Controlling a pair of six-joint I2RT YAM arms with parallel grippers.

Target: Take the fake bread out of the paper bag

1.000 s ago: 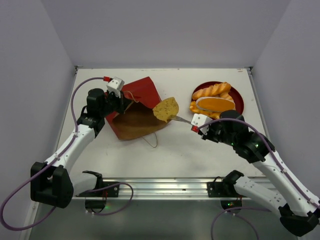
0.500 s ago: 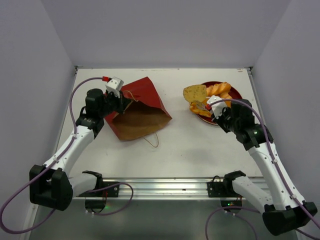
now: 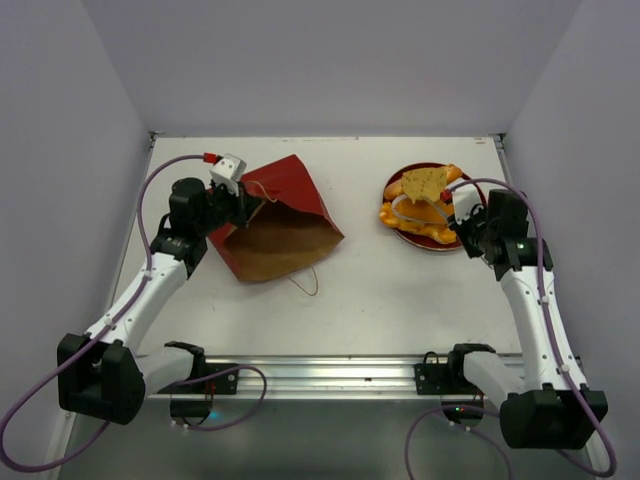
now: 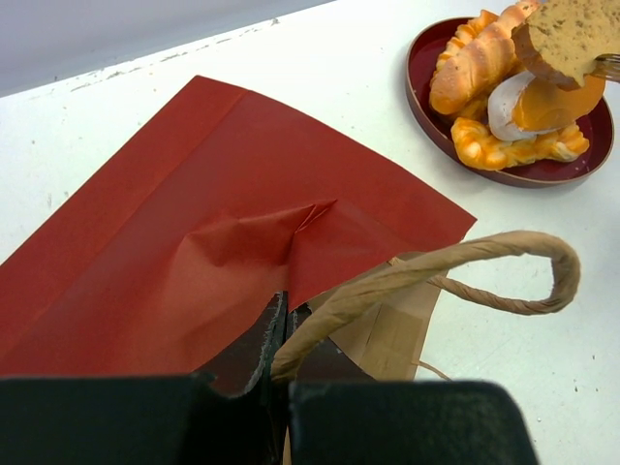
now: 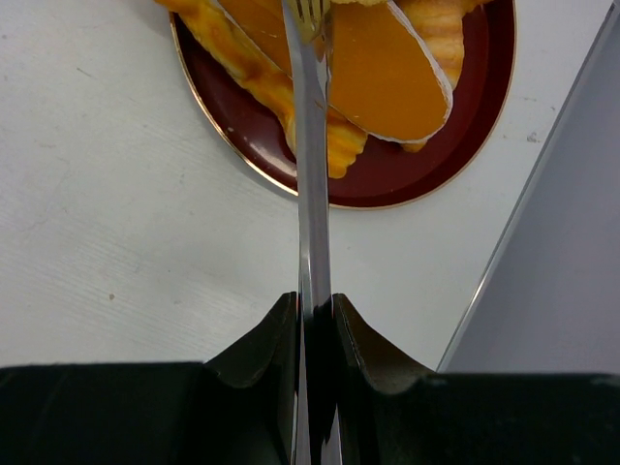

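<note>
The left fingers [image 4: 242,360] are pressed fully together on the upper edge of a tall red paper bag [image 3: 285,205] with a brown kraft inside. They hold it just at the place where a thin twisted tan loop handle [image 4: 465,263] is fixed, and this handle curls away to the right of them. The bag lies flat on its side on the white tabletop [image 3: 400,290]. Its red wall stretches ahead of the left fingers and has a crease in the middle. The right fingers [image 5: 266,339] are closed tightly on the handle of a slim shiny metal fork [image 5: 312,194], which runs straight ahead from between them. At its far end the fork carries a flat tan-brown speckled piece of fake bread [image 3: 423,182], held over a round dark red plate with a thin gold rim [image 5: 387,179]. On this plate, ahead of the right fingers, lie glossy orange-golden toy pastries [image 4: 480,63], among them a braided one [image 4: 513,147] and an orange oval one with a white edge [image 5: 387,77]. I cannot tell if the tan piece touches this pile. The plate is well apart from the left fingers, far ahead of them and to their right.
</note>
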